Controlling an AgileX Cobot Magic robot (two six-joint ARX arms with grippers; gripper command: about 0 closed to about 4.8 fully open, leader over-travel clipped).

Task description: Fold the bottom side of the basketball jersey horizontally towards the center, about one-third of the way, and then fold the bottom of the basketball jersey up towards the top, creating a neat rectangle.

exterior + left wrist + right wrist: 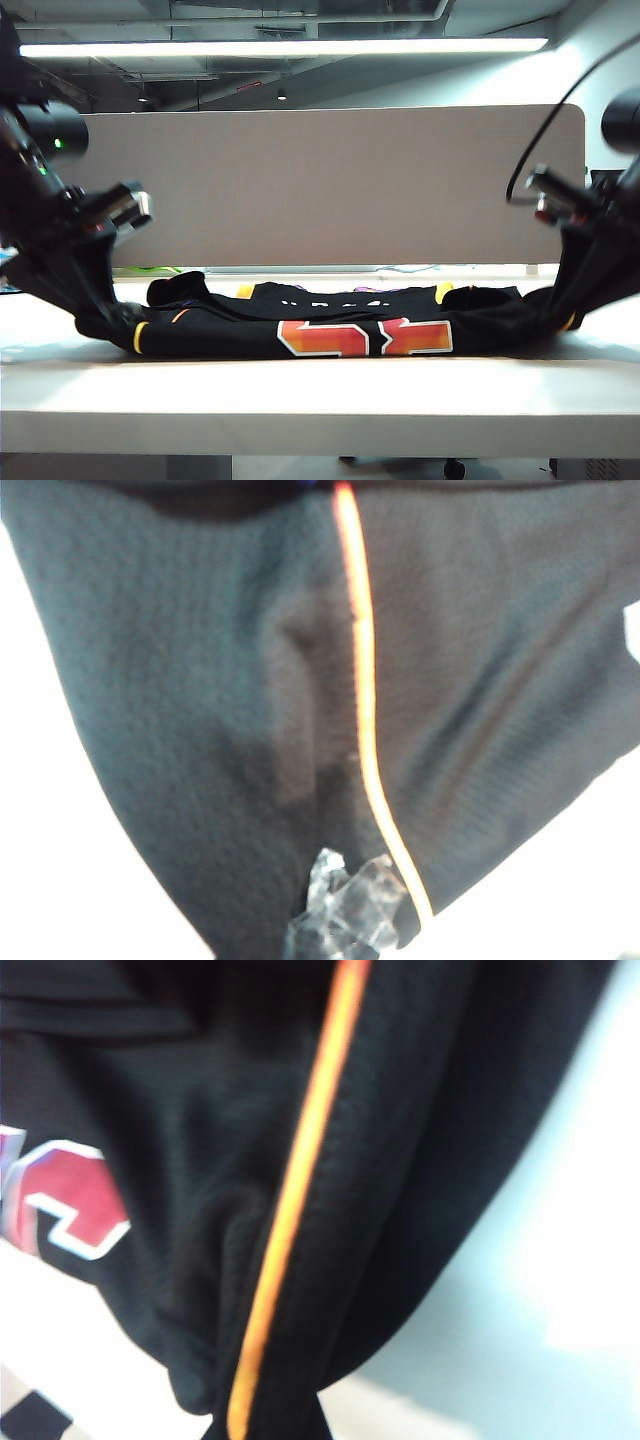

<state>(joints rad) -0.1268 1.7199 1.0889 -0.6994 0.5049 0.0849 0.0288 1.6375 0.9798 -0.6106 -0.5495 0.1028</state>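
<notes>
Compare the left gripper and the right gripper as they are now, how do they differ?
The left gripper pinches the basketball jersey at its left end; the right gripper pinches the right end. The left gripper's clear fingers show against the cloth; the right gripper's fingers are hidden by fabric. Both are shut on cloth beside orange piping.
</notes>
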